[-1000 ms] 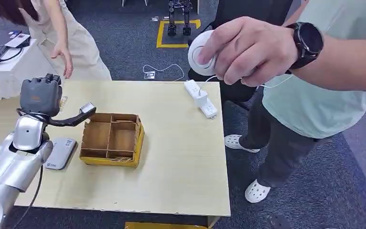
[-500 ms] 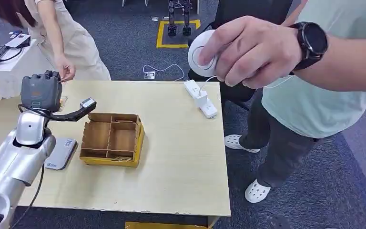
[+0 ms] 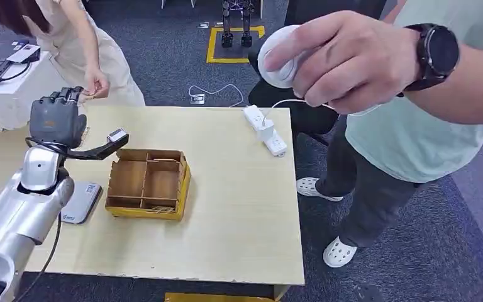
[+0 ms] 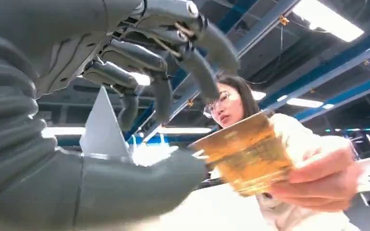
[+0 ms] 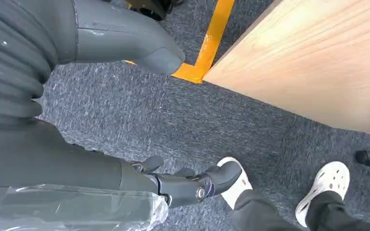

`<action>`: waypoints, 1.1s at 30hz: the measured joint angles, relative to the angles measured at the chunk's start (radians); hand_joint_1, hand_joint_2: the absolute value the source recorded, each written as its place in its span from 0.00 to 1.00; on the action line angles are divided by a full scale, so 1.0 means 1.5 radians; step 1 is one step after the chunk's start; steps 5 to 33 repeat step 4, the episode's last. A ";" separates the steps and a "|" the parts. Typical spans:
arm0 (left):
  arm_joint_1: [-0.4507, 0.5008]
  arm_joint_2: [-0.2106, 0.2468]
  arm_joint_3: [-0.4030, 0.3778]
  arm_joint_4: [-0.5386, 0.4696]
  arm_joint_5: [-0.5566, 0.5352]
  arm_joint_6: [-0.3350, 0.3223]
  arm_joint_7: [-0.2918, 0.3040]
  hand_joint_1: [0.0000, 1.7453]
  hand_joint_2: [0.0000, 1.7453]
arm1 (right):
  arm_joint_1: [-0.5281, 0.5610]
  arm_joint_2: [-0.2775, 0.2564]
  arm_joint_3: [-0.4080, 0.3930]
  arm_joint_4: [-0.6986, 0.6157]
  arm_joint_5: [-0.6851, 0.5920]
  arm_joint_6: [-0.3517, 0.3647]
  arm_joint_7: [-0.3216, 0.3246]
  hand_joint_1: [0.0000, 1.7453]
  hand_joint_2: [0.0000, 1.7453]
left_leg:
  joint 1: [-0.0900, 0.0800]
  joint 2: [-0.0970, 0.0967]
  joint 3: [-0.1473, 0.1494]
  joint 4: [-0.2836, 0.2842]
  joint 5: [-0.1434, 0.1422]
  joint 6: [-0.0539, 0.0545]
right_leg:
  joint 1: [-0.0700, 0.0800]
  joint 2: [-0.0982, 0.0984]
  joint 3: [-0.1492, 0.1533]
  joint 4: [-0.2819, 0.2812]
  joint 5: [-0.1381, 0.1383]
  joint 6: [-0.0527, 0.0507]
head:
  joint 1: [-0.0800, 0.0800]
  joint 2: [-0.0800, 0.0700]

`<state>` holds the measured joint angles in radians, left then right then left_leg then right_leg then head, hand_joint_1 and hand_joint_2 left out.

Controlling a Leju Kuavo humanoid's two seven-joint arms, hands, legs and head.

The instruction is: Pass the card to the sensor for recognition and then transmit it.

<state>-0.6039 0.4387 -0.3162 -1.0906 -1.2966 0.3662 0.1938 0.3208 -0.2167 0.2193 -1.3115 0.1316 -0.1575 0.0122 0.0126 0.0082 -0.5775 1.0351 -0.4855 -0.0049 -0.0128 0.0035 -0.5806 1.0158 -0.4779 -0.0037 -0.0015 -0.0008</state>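
My left hand [image 3: 56, 119] is raised over the table's back left corner, thumb stretched forward and fingers spread, holding nothing. In the left wrist view a person's hand [image 4: 318, 180] offers a golden card [image 4: 243, 154], whose edge is right at my thumb tip [image 4: 183, 166] below my open fingers [image 4: 192, 62]. From the head view that person's hand [image 3: 96, 85] is just behind my fingertips. The grey card sensor [image 3: 80, 201] lies flat on the table beneath my left forearm. My right hand [image 5: 77, 163] hangs beside the table over the carpet, empty, fingers loosely apart.
A yellow divided box [image 3: 148, 184] stands right of the sensor. A white power strip [image 3: 265, 130] lies at the table's [image 3: 239, 214] back right edge. A second person stands at the right, an arm close to the camera holding a round white device [image 3: 280, 56].
The person at the back left has brought the card up to my left hand's fingers. My left hand rose slightly. The near person's hand with the white device moved up and right.
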 joint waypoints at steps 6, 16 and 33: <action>0.000 -0.002 0.003 0.000 0.047 -0.001 -0.029 0.00 1.00 | 0.001 0.000 0.001 0.000 -0.002 -0.002 0.001 0.00 1.00 | 0.000 0.000 0.000 0.000 0.000 0.000 | 0.000 0.000 0.000 0.000 0.000 0.000 | 0.000 0.000; 0.000 -0.002 0.003 0.000 0.047 -0.001 -0.029 0.00 1.00 | 0.001 0.000 0.001 0.000 -0.002 -0.002 0.001 0.00 1.00 | 0.000 0.000 0.000 0.000 0.000 0.000 | 0.000 0.000 0.000 0.000 0.000 0.000 | 0.000 0.000; 0.000 -0.002 0.003 0.000 0.047 -0.001 -0.029 0.00 1.00 | 0.001 0.000 0.001 0.000 -0.002 -0.002 0.001 0.00 1.00 | 0.000 0.000 0.000 0.000 0.000 0.000 | 0.000 0.000 0.000 0.000 0.000 0.000 | 0.000 0.000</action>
